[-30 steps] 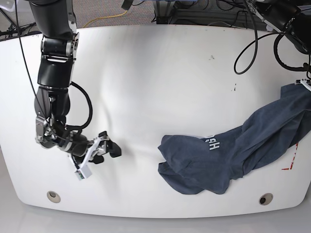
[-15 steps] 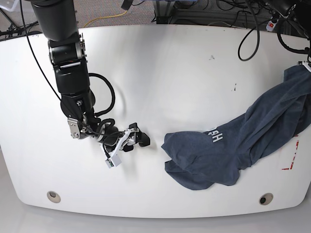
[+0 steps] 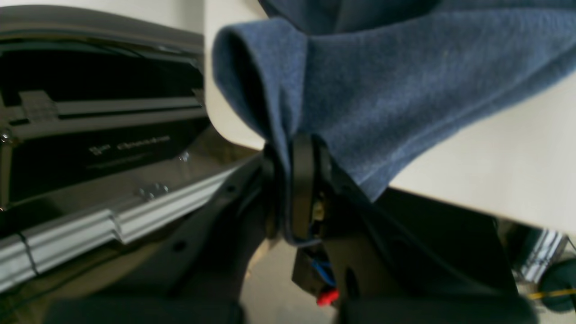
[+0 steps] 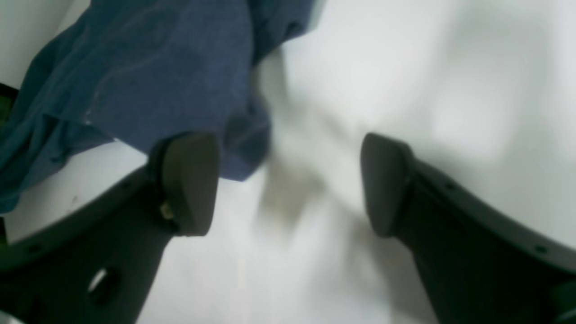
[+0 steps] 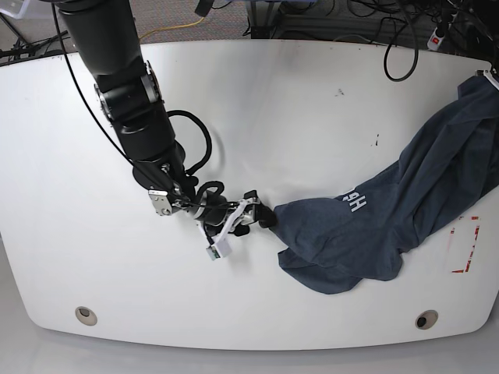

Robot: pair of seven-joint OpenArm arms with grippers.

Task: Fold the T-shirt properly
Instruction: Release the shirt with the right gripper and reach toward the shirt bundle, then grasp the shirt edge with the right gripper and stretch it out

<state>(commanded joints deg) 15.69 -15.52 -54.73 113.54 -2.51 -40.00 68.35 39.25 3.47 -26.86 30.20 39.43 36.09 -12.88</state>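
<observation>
Now the T-shirt (image 5: 405, 210) lies stretched across the right half of the base view, on the white table (image 5: 257, 117). Its low, bunched end sits near the lower middle of the frame, and from there the dark blue cloth rises in a long band to the upper right corner, where it leaves the picture. Some white letters show on the cloth near the middle of this band, but only part of the print can be read.

At the upper right only the tip of the left gripper is seen in the base view. In the left wrist view the left gripper (image 3: 292, 189) has its jaws pressed together on a fold of the blue fabric, which hangs over the table edge.

Near the centre of the base view, the right gripper (image 5: 261, 216) is just at the left edge of the bunched end. In the right wrist view its fingers (image 4: 191, 180) are spread wide apart, with bare table between them, and the cloth lies in the upper left of that frame, behind the left finger.
</observation>
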